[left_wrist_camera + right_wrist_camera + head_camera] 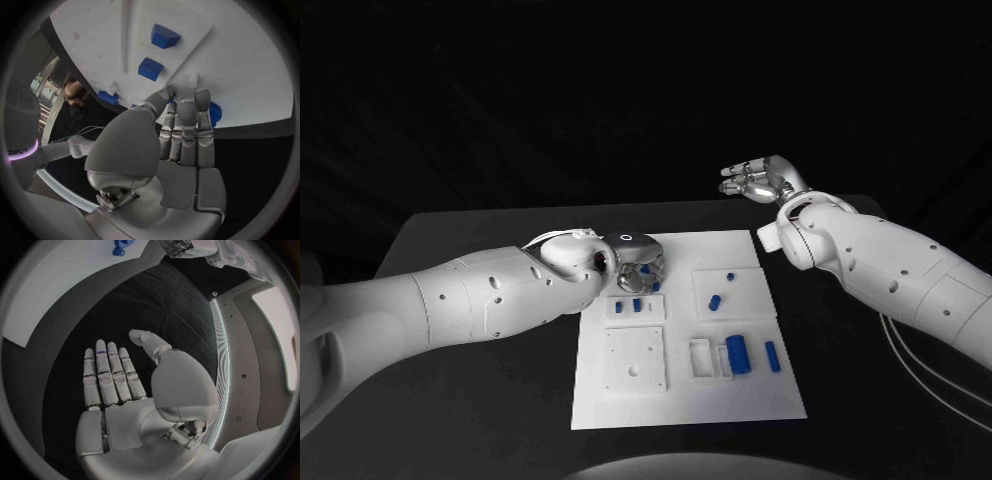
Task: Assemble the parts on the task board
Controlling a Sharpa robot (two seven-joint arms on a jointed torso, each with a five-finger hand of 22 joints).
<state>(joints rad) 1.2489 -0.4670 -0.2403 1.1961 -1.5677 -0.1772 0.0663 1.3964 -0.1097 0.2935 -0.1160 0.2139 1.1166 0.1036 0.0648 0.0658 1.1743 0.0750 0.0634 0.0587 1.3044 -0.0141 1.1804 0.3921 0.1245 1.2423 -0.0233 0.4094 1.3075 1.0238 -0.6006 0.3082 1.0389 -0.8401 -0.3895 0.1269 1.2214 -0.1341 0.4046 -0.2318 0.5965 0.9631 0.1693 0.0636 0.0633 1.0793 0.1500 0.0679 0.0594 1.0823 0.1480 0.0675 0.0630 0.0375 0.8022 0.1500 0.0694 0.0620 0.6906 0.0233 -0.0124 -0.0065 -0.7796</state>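
**L hand down on board, R hand idle off to the side**

L hand (pixel 638 262): low over the far-left part of the task board (pixel 687 400), arm coming in from the left. Wrist view shows its fingers (pixel 186 131) bent and pressed together side by side, tips right at a blue part (pixel 214 113) on the white plate. Thumb lies alongside. Can't tell whether anything is pinched or just touched; contact spot is hidden behind the fingers.

R hand (pixel 759 180): raised beyond the table's far edge, well apart from the board. Wrist view: palm flat, fingers (pixel 107 374) straight and side by side, thumb held out, nothing in it.

Parts on board, head view:
- two small blue parts (pixel 630 306) in a recess just beside the L hand, near side of it
- slanted blue part (pixel 715 301) in the right-hand recess, w/ a smaller one (pixel 730 275) beyond it
- larger upright blue block (pixel 738 354) next to a white frame piece (pixel 702 358), near-right area
- slim blue bar (pixel 770 355) just right of that block

White square plate w/ holes (pixel 635 358) sits on the board's near-left part.
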